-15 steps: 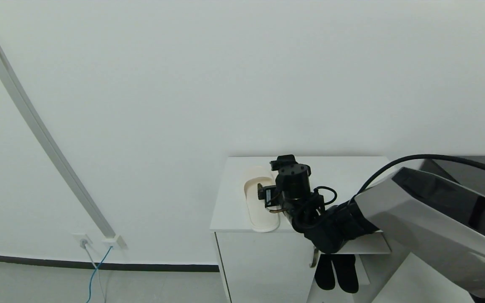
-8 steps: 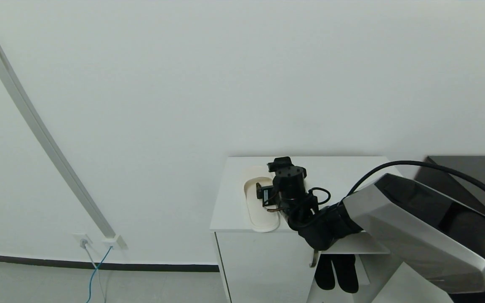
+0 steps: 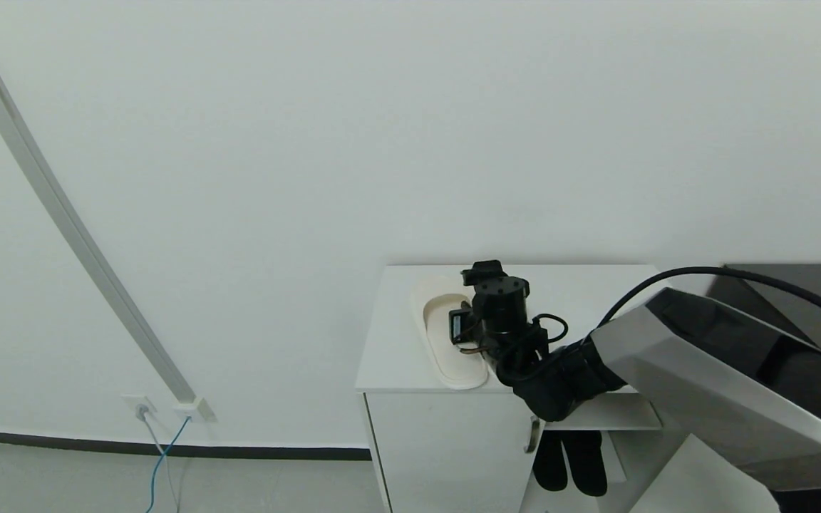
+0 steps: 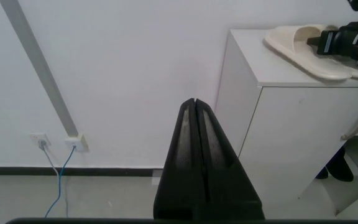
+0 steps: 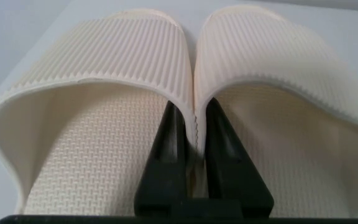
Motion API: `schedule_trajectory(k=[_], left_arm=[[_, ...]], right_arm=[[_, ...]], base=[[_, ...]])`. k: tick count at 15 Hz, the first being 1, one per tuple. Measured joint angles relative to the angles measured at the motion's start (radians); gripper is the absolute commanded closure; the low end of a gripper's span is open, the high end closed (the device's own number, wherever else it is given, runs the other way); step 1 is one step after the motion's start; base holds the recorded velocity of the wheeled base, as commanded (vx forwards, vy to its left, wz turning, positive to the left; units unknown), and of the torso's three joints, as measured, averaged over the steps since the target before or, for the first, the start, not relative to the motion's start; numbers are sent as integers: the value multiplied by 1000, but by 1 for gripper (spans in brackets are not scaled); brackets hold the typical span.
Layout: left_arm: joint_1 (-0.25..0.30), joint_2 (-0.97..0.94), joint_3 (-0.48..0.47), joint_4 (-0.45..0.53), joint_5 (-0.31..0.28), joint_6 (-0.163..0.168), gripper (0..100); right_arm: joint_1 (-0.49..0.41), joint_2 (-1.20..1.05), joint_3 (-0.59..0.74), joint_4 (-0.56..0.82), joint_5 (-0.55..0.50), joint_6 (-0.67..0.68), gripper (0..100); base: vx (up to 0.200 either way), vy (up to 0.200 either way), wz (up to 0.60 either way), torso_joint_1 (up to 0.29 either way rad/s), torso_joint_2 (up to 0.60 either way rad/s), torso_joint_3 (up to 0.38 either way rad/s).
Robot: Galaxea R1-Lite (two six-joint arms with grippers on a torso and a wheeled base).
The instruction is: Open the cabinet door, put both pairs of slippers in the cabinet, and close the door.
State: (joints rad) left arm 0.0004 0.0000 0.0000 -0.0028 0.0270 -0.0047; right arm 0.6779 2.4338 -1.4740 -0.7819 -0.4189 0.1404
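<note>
Black slippers (image 3: 581, 467) tops hidden, prob. by right arm (image 3: 703, 377); cabinet (image 3: 446, 442) btm cut off.

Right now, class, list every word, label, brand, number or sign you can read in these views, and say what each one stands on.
None: no text can be read in any view.
The cream slippers, the white cabinet, the black slippers and the wall sockets show no print, number or sign that can be made out.

Cream slippers (image 3: 445, 336) lie on the white cabinet (image 3: 393, 349)
</note>
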Motion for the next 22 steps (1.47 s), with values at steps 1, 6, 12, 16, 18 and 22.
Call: schedule_trajectory(k=[1, 6, 12, 16, 18, 22], left_arm=[[0, 0, 0, 0, 0, 0, 100], [1, 0, 0, 0, 0, 0, 100], [0, 0, 0, 0, 1, 6, 100], [1, 0, 0, 0, 0, 6, 100], [1, 0, 0, 0, 0, 5, 100], [0, 0, 0, 0, -1, 5, 100]], right_arm=[[0, -25, 40, -7, 13, 0, 100], [2, -246, 382, -127, 104, -29, 100], [10, -655, 812, -178, 353, -46, 100], [42, -824, 901, -72, 430, -137, 100], [59, -856, 951, -78, 447, -242, 100], [82, -881, 1010, -117, 473, -302, 100]], base=[[0, 0, 0, 0, 0, 0], [0, 0, 0, 0, 0, 0], [0, 0, 0, 0, 0, 0], [0, 0, 0, 0, 0, 0], [0, 0, 0, 0, 0, 0], [0, 0, 0, 0, 0, 0]])
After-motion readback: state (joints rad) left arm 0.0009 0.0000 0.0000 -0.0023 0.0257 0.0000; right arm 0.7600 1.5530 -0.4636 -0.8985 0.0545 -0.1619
